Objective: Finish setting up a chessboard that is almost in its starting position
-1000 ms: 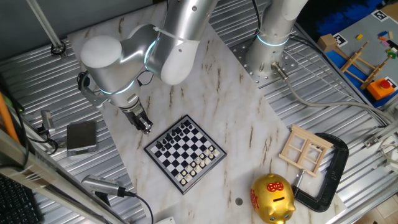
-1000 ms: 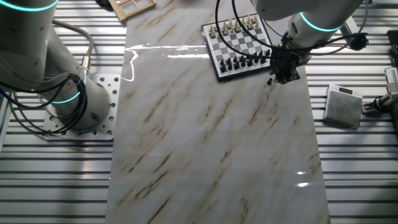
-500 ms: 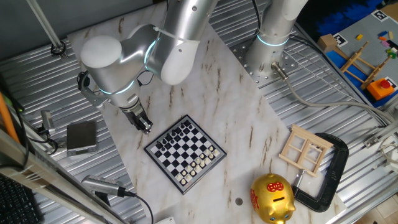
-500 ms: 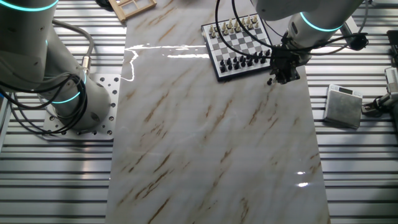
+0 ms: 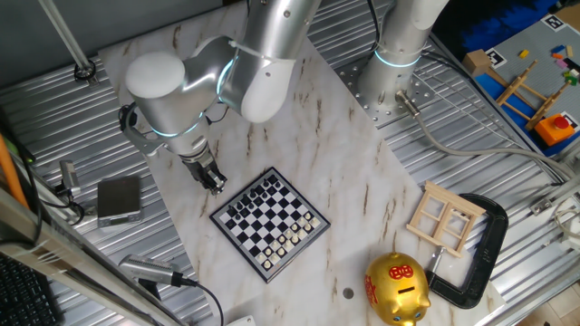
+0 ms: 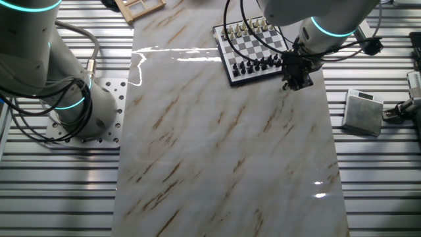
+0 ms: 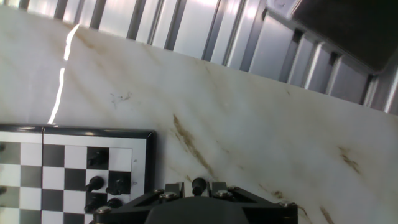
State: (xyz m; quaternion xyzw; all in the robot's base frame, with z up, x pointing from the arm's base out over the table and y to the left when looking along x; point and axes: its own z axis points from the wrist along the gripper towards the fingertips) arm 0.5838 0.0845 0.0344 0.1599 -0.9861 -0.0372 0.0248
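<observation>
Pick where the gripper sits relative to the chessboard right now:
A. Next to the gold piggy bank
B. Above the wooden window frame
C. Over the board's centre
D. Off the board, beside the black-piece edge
D: the gripper hangs over bare marble just outside the chessboard, near its black rows.

White marble-look slab with brown veins lies over a ribbed aluminium table — the ribs show on both sides of it. A glare streak crosses the slab in the other fixed view, with a smaller glint near its lower edge. Blue surface at the top right corner. A black keyboard sits at the lower left — partly cut off.
</observation>
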